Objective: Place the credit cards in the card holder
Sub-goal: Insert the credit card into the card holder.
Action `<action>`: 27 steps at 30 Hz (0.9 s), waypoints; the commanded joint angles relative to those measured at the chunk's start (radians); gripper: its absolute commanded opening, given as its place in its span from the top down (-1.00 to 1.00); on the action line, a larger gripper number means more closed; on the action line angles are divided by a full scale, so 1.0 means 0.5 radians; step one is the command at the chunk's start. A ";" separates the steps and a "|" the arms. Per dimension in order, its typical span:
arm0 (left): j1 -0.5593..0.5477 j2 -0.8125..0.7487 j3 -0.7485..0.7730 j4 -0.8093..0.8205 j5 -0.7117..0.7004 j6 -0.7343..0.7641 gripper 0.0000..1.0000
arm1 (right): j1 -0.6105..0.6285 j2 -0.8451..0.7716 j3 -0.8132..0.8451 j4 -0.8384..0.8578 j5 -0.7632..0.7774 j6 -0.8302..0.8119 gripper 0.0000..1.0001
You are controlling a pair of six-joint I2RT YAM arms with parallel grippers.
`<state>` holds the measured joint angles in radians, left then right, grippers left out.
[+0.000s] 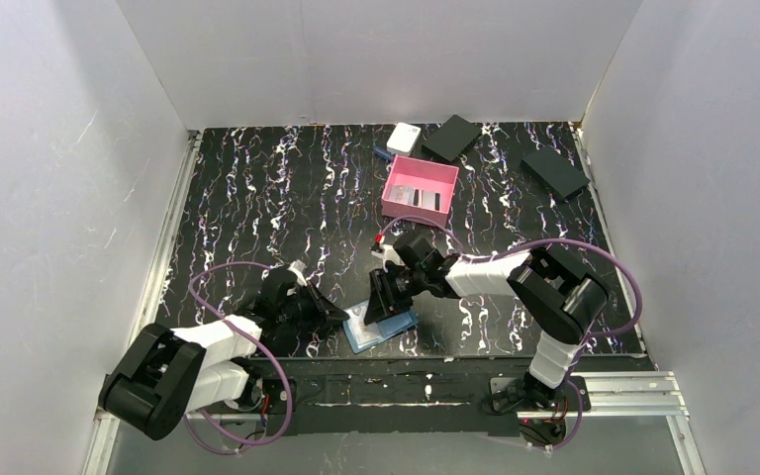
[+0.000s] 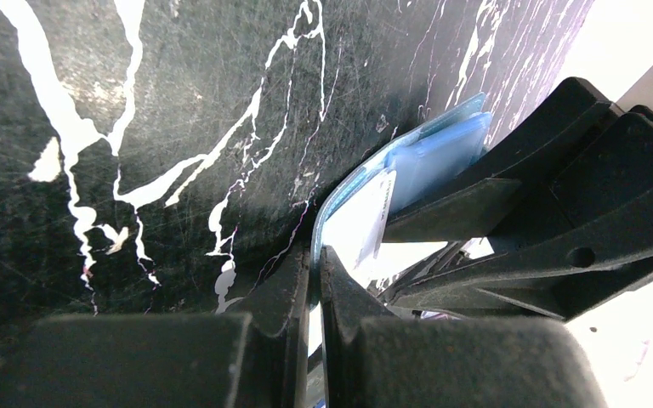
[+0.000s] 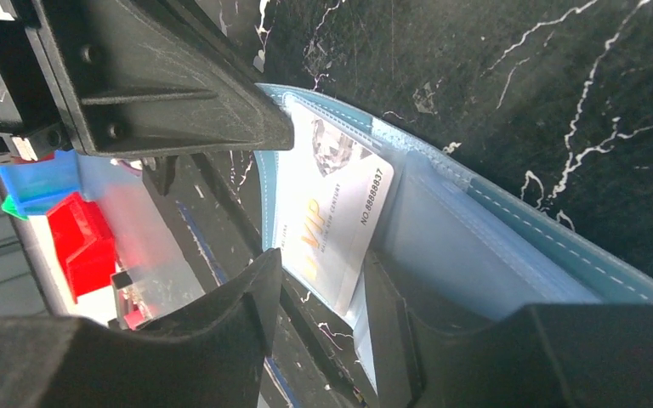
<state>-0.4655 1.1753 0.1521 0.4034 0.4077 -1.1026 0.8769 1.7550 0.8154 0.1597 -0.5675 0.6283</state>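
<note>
The blue card holder [image 1: 381, 327] lies open near the table's front edge. My left gripper [image 1: 341, 317] is shut on its left edge; the thin blue flap [image 2: 434, 157] runs between the closed fingers [image 2: 293, 289]. A pale card [image 3: 332, 204] with a printed number lies on the light blue slotted inside [image 3: 493, 246], partly tucked in, and it also shows in the left wrist view [image 2: 378, 212]. My right gripper [image 1: 384, 297] hovers over the holder with jaws open, and the card's near end lies in the gap between them [image 3: 323, 272]. More cards [image 1: 418, 196] lie in the pink tray.
The pink tray [image 1: 445, 176] stands at the back centre. A small white box [image 1: 403, 137] and a flat black box [image 1: 451, 137] [image 1: 555, 172] lie behind it, and another flat black box lies well to its right. White walls enclose the table on three sides. Purple cables loop beside both arms.
</note>
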 commanded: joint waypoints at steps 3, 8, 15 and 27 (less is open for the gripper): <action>0.010 0.070 0.070 -0.191 0.025 0.154 1.00 | 0.076 -0.030 0.158 -0.278 0.124 -0.230 -0.02; 0.020 0.064 0.146 -0.361 0.014 0.265 1.00 | 0.046 0.026 0.166 -0.301 0.143 -0.266 -0.04; 0.021 0.055 0.193 -0.483 0.001 0.351 1.00 | 0.037 0.051 0.273 -0.511 0.325 -0.401 -0.07; 0.023 0.051 0.196 -0.515 0.019 0.386 1.00 | 0.020 0.036 0.309 -0.474 0.432 -0.318 -0.10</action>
<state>-0.4538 1.1973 0.2447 0.2356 0.4305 -0.9546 0.8997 1.7638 0.9485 -0.0658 -0.4576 0.4835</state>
